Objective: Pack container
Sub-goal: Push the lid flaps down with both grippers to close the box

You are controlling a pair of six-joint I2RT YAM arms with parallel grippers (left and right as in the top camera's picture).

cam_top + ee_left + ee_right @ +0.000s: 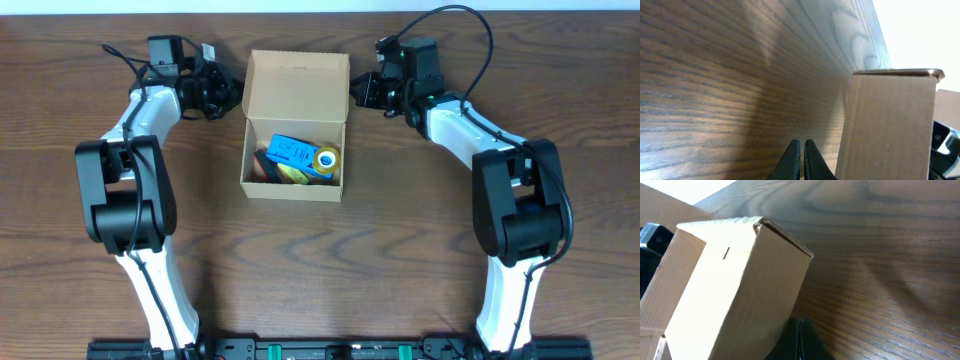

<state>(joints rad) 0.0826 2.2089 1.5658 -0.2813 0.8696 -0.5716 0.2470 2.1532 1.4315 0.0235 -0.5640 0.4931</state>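
Left gripper [802,146] and right gripper [799,326] closed, empty, container [292,191] contents [296,156] partly hidden.

Overhead looks straight down; my left wrist camera faces 3 o'clock, my right 9 o'clock, both sharing the near container [297,85].

Overhead view is evenly lit and sharp; soft shadows are cast on the table [330,250]. Wrist views are blown out white at upper corners; sheen is seen on wood, box [885,125] slightly blurred.
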